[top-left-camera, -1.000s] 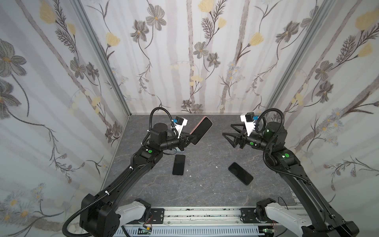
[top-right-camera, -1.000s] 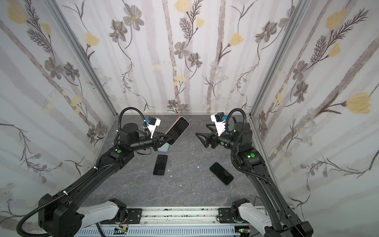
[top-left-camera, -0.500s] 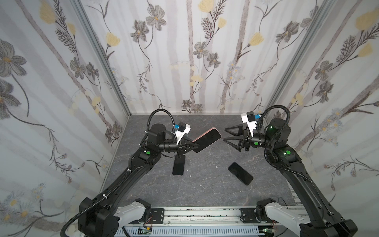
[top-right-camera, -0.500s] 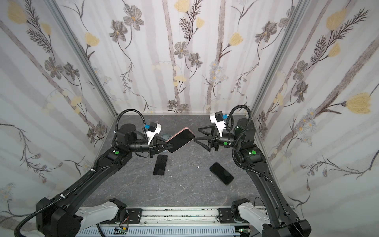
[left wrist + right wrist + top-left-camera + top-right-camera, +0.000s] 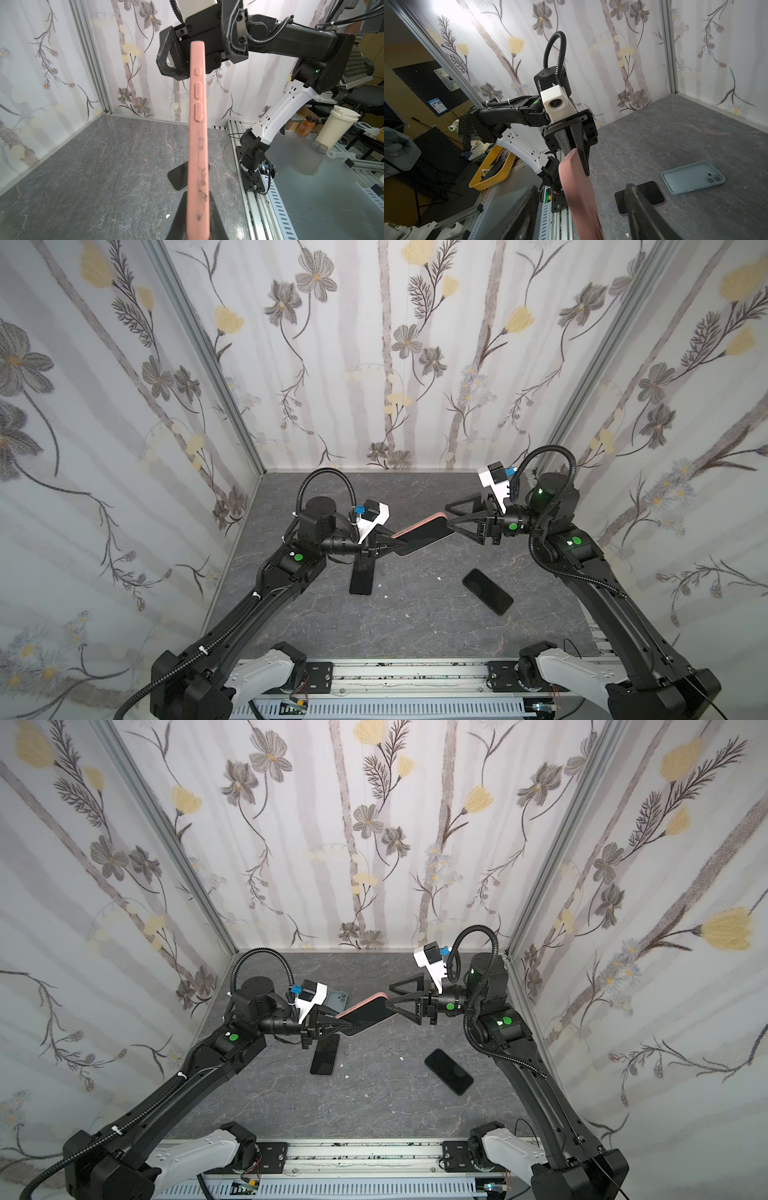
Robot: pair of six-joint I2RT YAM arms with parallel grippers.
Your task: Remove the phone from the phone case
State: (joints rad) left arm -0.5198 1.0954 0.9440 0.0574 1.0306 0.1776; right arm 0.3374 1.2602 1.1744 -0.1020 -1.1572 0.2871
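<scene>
- The salmon-pink silicone phone case (image 5: 419,531) is held clamped at one end by the left gripper (image 5: 398,548). In the left wrist view, the case (image 5: 198,124) is seen edge-on, rising out of that grip.
- The dark-screened phone (image 5: 370,1016) is seen seated in the case, with its screen turned upward in both top views.
- A second ago the case was held steeply, with its free end raised toward the back wall. Now it is laid over at a shallow tilt above the dark grey marbled worktop (image 5: 415,626) and stretched toward the middle.
- The right gripper (image 5: 448,516) was well apart from the case then. Now the free end is straddled by it.
- In the right wrist view, the right gripper (image 5: 581,187) is shown released, with a clear gap on each side of the case (image 5: 579,203). Its jaws stand a little closer together than a second ago.
- One black glass-fronted phone (image 5: 360,578) is partly hidden under the left gripper, and a second black glass-fronted phone (image 5: 487,591) lies flat on the worktop toward the right arm. Both are unmoved.
- A pale blue-grey empty phone case (image 5: 337,999) is seen lying on the worktop behind the left wrist camera.
</scene>
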